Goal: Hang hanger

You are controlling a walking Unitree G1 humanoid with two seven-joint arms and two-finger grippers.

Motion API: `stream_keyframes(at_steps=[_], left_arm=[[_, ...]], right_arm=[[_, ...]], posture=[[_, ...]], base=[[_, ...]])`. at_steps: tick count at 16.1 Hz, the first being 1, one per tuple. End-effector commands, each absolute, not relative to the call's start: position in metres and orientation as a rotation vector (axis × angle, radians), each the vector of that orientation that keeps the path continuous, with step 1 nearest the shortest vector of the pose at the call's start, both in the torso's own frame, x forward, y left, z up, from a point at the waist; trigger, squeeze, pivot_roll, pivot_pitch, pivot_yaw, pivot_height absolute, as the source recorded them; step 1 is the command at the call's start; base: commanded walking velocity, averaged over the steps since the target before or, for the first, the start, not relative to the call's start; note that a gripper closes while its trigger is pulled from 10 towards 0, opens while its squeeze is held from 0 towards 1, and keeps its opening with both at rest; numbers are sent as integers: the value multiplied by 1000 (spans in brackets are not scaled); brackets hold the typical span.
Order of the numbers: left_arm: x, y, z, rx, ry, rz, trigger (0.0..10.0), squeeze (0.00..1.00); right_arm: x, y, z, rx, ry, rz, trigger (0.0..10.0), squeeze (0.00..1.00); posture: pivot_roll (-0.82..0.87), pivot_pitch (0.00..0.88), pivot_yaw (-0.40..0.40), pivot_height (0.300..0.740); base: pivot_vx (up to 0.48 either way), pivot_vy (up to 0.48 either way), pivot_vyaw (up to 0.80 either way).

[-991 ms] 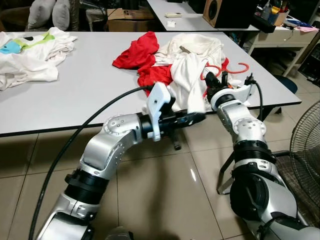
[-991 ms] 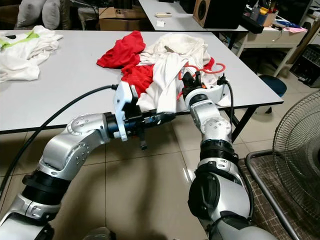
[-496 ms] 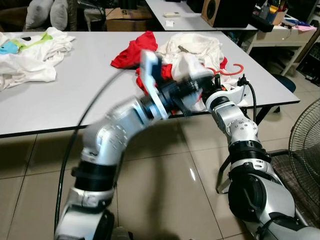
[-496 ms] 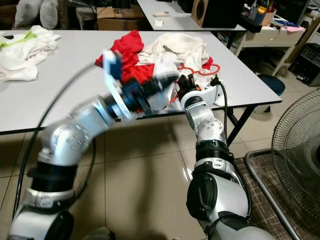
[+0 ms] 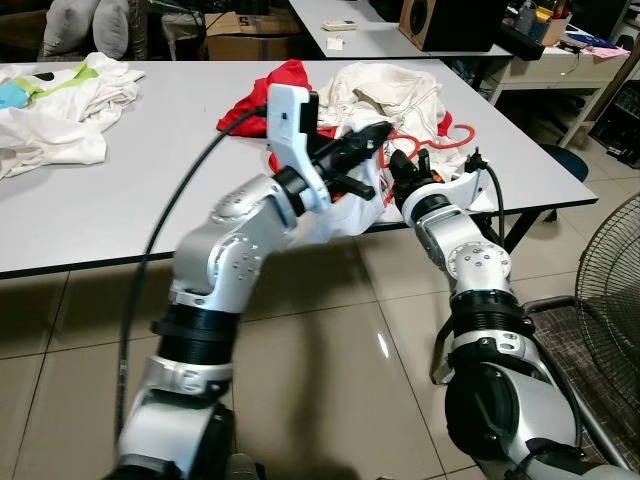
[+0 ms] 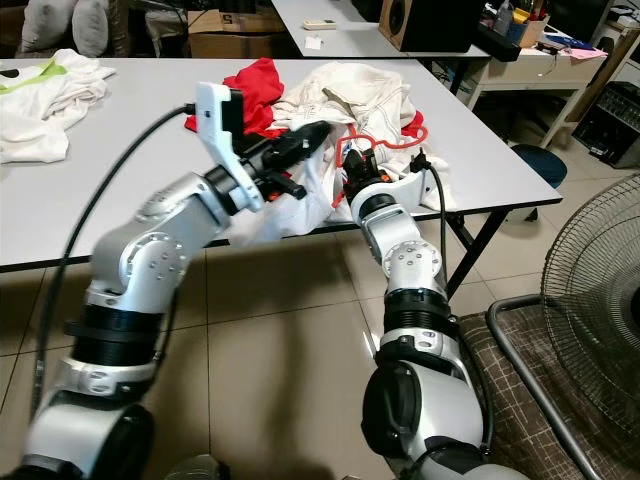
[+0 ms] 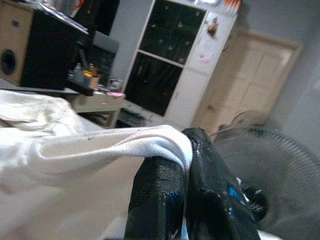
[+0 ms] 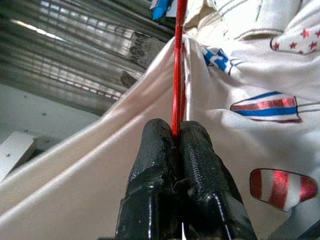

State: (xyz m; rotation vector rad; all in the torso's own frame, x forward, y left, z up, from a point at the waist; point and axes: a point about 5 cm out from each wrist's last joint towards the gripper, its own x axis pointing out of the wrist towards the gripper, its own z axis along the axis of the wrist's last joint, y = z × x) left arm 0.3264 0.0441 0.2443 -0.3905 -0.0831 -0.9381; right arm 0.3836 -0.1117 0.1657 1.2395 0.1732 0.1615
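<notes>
Centrally, my right claw (image 8: 176, 145) pinches the red hanger (image 8: 177, 65); my raised left claw (image 7: 185, 165) clamps the white shirt (image 7: 75, 150) above the bench (image 5: 120, 210).

You find no readable text, label, brand, number or sign in any of these views. The nearest thing to a marking is the print on the white garment (image 8: 260, 95) in the right wrist view: red-and-blue striped shapes and small red stars, but no letters or figures you can make out.
</notes>
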Motion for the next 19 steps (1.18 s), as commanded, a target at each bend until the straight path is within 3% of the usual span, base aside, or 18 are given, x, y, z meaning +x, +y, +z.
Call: stream_keyframes(at_steps=[1, 5, 6, 11, 13, 14, 15, 16, 17, 19], left_arm=[[314, 26, 251, -391, -93, -1022, 0, 0], [291, 11, 221, -144, -31, -1123, 0, 0], [289, 14, 210, 3, -17, -1131, 0, 0], [313, 40, 196, 216, 16, -889, 0, 0], [310, 36, 195, 299, -11, -944, 118, 0], [300, 29, 194, 359, -48, -1055, 3451, 0], [296, 26, 193, 368, -53, -1091, 6000, 0], [290, 21, 191, 339, -43, -1132, 10000, 0], [285, 19, 190, 283, -14, -1187, 10000, 122], [277, 19, 194, 266, -31, -1271, 10000, 1000]], right_arm=[[388, -113, 178, 1302, 134, 154, 10000, 0], [391, -113, 196, 1415, 88, 204, 10000, 0], [392, -115, 199, 1419, 79, 217, 10000, 0], [391, -120, 206, 1423, 55, 256, 10000, 0], [391, -119, 208, 1414, 56, 266, 10000, 0], [391, -118, 208, 1410, 57, 271, 10000, 0], [392, -118, 208, 1410, 58, 272, 10000, 0], [392, -118, 208, 1409, 59, 273, 10000, 0], [392, -118, 209, 1408, 59, 275, 10000, 0], [392, -120, 209, 1404, 57, 275, 10000, 0]], posture=[[44, 0, -58, 740], [46, 0, -62, 740], [47, 0, -63, 740], [47, 0, -60, 740], [47, 0, -60, 740], [48, 0, -60, 740], [48, 0, -60, 740], [47, 0, -60, 740], [47, 0, -60, 740], [50, 0, -60, 740]], base=[[0, 0, 0], [0, 0, 0], [0, 0, 0], [0, 0, 0], [0, 0, 0], [0, 0, 0], [0, 0, 0], [0, 0, 0], [0, 0, 0], [0, 0, 0]])
